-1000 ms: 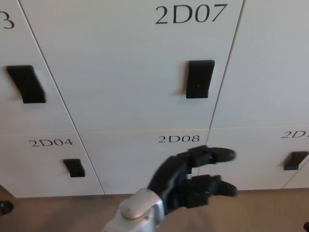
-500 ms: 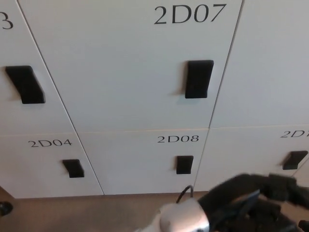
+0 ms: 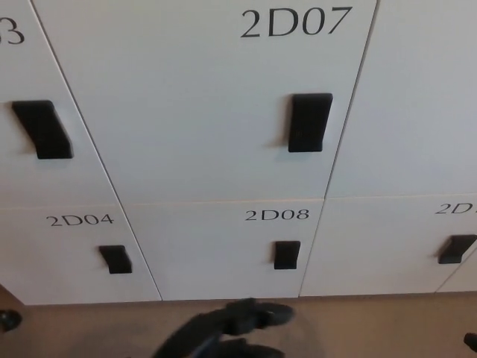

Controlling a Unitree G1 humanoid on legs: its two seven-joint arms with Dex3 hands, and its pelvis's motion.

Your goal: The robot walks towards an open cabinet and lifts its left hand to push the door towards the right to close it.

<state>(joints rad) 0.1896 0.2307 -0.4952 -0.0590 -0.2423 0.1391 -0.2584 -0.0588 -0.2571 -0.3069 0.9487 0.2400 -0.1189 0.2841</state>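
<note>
The wall of white lockers filled the view. Door 2D07 [image 3: 201, 104] sat flush w/ its neighbours, black handle [image 3: 309, 122] on its right side. Below it, door 2D08 [image 3: 223, 250] was flush too, a small black handle [image 3: 286, 254] near its right edge. Door 2D04 [image 3: 67, 253] stood to the left w/ its own handle [image 3: 115, 259]. The black left robot hand [image 3: 227, 332] showed blurred at the bottom edge over the tan floor [image 3: 373, 324], clear of the doors; couldn't tell whether clenched or released.
</note>
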